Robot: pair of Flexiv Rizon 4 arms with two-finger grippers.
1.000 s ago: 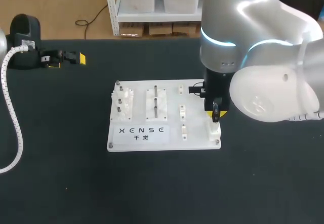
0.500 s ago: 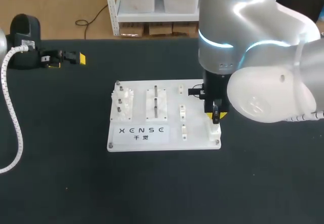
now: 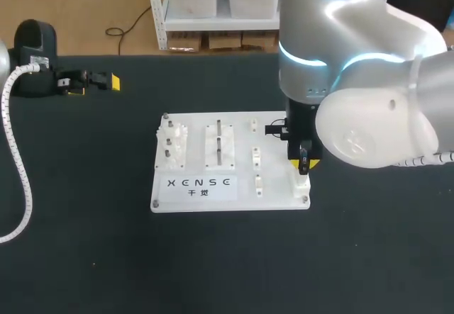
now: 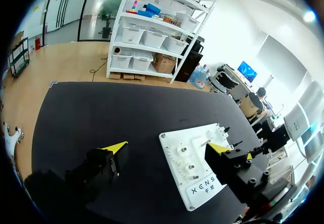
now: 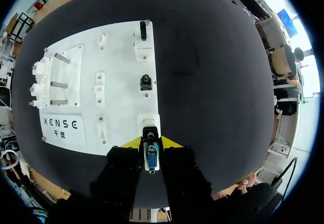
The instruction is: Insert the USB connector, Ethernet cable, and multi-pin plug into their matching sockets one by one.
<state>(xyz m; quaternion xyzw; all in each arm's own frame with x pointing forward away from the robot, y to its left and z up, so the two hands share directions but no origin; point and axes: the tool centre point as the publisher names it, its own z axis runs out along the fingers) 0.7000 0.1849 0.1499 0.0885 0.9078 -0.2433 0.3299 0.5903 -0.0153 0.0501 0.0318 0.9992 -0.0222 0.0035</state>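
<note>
- The white board (image 3: 240, 133) lies flat on the black table (image 3: 85, 243). It carries a row of three white socket blocks along its right edge, with peg and gear fixtures (image 3: 172, 144) toward its left edge.
- The right gripper (image 3: 303, 161) hangs above the board's near right corner, fingers pointing down. In the right wrist view the right gripper (image 5: 151, 143) is closed on the multi-pin plug (image 5: 151, 159), one finger against each side of the plug body. The plug's blue pin face is turned toward the wrist camera.
- The nearest socket block (image 5: 150, 120) sits directly ahead of the fingertips. The black front end of the multi-pin plug meets its opening. How deep it is seated cannot be told.
- The middle socket block (image 5: 146, 82) holds a small dark connector (image 5: 146, 78) with a round face.
- The far socket block (image 5: 143, 39) holds a slim black connector (image 5: 143, 30) standing upright in its slot.
- The left gripper (image 3: 99, 81) rests over the table's far left area, well apart from the board. In the left wrist view the left gripper (image 4: 166, 147) has its fingers spread wide with nothing between them. The board (image 4: 169, 139) lies ahead of it on the table.
</note>
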